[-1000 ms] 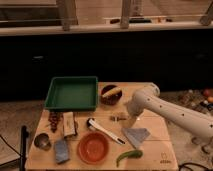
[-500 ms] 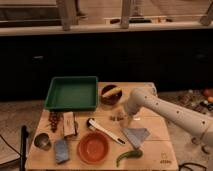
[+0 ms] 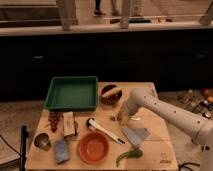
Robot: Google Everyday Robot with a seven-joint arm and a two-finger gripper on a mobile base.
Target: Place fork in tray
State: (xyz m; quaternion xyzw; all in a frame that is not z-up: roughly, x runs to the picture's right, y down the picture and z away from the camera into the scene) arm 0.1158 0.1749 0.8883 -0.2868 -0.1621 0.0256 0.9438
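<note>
The green tray (image 3: pixel 71 92) sits at the back left of the wooden table, with nothing in it. My gripper (image 3: pixel 120 116) is at the end of the white arm (image 3: pixel 165 112), which reaches in from the right. It hangs low over the table's middle, right of the tray's front right corner and just in front of the dark bowl. Something small and thin lies on the table at the gripper's tip. I cannot tell whether it is the fork. I see no fork elsewhere.
The dark bowl (image 3: pixel 111 93) holds a yellow item. A white-handled utensil with a black end (image 3: pixel 105 131) lies near the orange-red plate (image 3: pixel 94 147). A grey packet (image 3: pixel 135 135), a green pepper (image 3: pixel 129 156), a metal cup (image 3: pixel 42 141), a blue packet (image 3: pixel 61 150) and a snack bar (image 3: pixel 69 124) lie along the front.
The arm has swung a little to the left and the gripper has moved left toward the table's middle. The things on the table have not moved.
</note>
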